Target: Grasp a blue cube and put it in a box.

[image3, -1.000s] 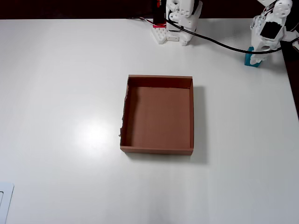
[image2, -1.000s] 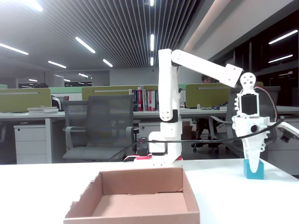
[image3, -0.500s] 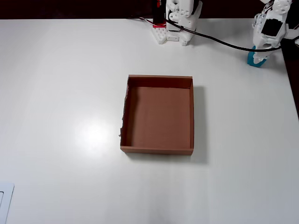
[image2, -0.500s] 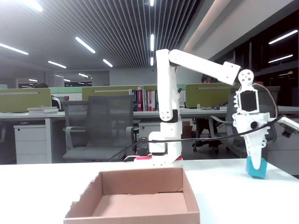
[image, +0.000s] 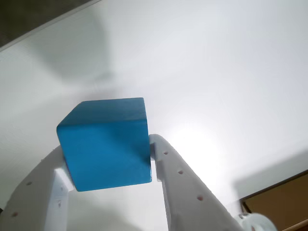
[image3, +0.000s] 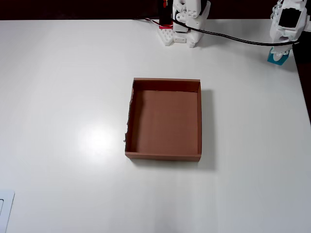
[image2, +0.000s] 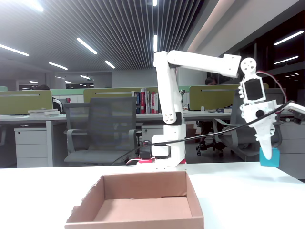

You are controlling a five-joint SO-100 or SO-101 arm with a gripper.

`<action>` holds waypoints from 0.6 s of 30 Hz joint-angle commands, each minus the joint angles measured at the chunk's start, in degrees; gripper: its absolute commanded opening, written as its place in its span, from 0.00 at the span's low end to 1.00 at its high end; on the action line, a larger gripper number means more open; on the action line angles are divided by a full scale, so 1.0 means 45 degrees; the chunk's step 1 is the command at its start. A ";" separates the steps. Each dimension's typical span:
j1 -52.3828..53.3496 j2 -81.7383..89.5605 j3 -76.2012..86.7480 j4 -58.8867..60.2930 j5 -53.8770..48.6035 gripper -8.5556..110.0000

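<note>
The blue cube (image: 106,142) sits clamped between my two white fingers in the wrist view, and the gripper (image: 107,155) is shut on it. In the fixed view the gripper (image2: 268,151) hangs at the far right, holding the blue cube (image2: 275,158) clear above the white table. From overhead the gripper (image3: 280,52) and the cube (image3: 275,60) are at the table's far right corner. The brown cardboard box (image3: 165,83) lies open and empty mid-table, well to the left of the cube; its near wall (image2: 138,223) shows in the fixed view and one corner (image: 284,199) in the wrist view.
The arm's base (image3: 185,22) stands at the table's far edge, with a black cable (image3: 233,39) running to the gripper. The table's right edge (image3: 302,87) lies just beside the gripper. A white flat object (image3: 5,208) lies at the overhead view's bottom left corner.
The gripper has lifted the blue cube off the table and swung it up and to the right in the fixed view. The box has not moved.
</note>
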 commanded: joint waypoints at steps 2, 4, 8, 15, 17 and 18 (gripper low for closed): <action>0.0312 0.1016 -0.1211 0.0566 0.0430 0.18; 0.0742 0.1133 -0.1504 0.1172 0.0684 0.18; 0.1914 0.1172 -0.1992 0.2187 0.1074 0.18; 0.4473 0.1426 -0.2598 0.3281 0.1582 0.18; 0.5254 0.1523 -0.2773 0.3535 0.1719 0.18; 0.5645 0.1582 -0.2891 0.3711 0.1777 0.18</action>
